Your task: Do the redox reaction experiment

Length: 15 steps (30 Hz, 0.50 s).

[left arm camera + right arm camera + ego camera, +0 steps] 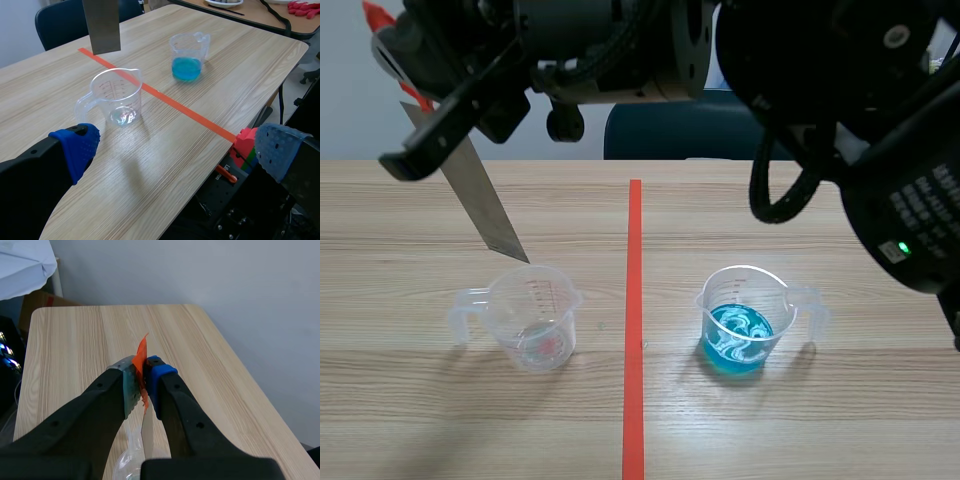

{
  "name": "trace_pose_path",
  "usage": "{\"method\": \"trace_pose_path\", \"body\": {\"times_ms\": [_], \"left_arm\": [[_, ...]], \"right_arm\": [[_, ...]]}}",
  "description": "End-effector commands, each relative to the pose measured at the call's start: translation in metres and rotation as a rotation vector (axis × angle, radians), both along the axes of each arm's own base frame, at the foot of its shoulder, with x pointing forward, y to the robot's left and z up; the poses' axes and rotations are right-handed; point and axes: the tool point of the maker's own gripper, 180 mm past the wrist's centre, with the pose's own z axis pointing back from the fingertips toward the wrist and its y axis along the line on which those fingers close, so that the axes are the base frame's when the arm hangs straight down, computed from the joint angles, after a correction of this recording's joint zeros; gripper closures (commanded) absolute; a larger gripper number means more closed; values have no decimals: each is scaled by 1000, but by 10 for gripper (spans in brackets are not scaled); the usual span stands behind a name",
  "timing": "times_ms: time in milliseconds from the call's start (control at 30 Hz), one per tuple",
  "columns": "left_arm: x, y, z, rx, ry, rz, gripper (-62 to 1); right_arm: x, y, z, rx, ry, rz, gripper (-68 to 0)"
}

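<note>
Metal strip [480, 200] seems partly hidden by right hand [144, 375].

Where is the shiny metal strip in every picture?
Scene view: the metal strip hangs slanted over the clear measuring cup, left of the tape line.
Left wrist view: strip ahead of the open left gripper, above that cup.
Right wrist view: strip pinched in the right gripper, cup beneath.
Shared landmark: the clear measuring cup.
</note>
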Motion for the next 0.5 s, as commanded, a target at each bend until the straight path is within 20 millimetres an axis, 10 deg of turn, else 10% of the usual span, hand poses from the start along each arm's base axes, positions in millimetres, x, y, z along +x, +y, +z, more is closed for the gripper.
{"method": "trace_pose_path", "body": {"times_ms": [0, 467], "left_arm": [[2, -2, 6, -21, -21, 6, -623], [2, -2, 6, -21, -21, 6, -623]], "right_arm": [[2, 0, 13, 26, -21, -1, -6], [2, -1, 14, 27, -20, 0, -6]]}}
